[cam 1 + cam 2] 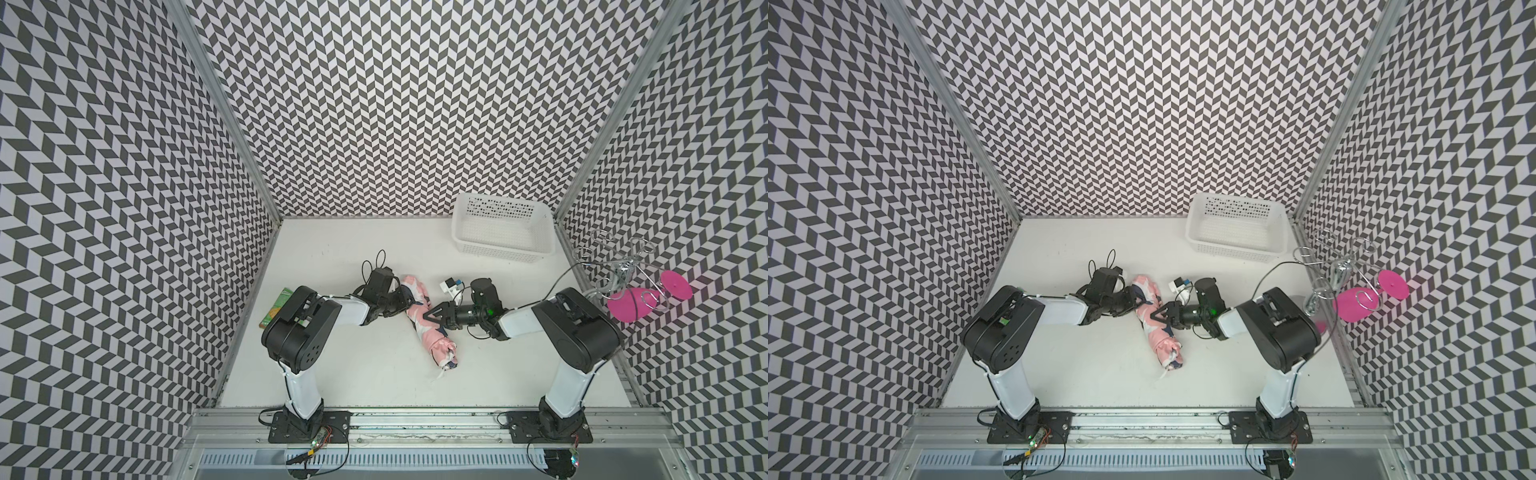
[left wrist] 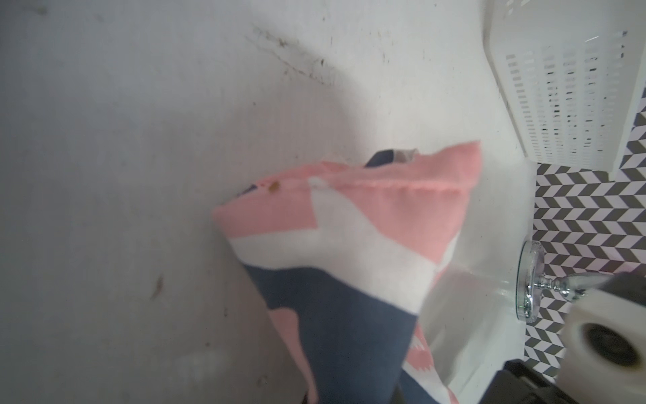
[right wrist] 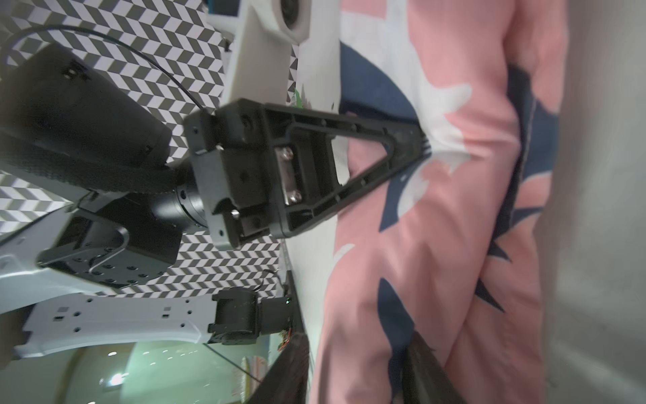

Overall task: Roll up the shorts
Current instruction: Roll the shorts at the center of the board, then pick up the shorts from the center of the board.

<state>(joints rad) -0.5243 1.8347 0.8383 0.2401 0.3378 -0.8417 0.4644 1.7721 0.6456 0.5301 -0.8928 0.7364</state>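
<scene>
Right wrist cam gives the best look: the left gripper (image 3: 421,147) is clamped on the shorts (image 3: 437,262), with its black tip pressed into the cloth and creases fanning out from that spot. The same cam shows the right gripper (image 3: 356,370) with its fingers (image 3: 293,370) spread apart and the pink shark-print fabric running between them. I can't tell if either pad actually touches the cloth.

In both top views the shorts are a loose roll lying on a diagonal mid-table (image 1: 353,374), between the two arms. The far end sits at the left gripper. The near end points toward the arm bases and has a bit of white drawstring (image 1: 441,372) poking out. The right gripper comes in from the side, roughly halfway along the roll.

Left wrist cam is blurry. It shows a hemmed corner of the shorts standing up off the white surface, and that arm's own fingers aren't clear there.

A white basket (image 1: 498,252) sits in the far right corner, well apart from the roll. A green snack bag (image 1: 274,307) lies by the left wall, partly hidden behind the left arm. A pink goblet (image 1: 625,306) hangs on a wire rack (image 1: 619,266) at the right wall.
</scene>
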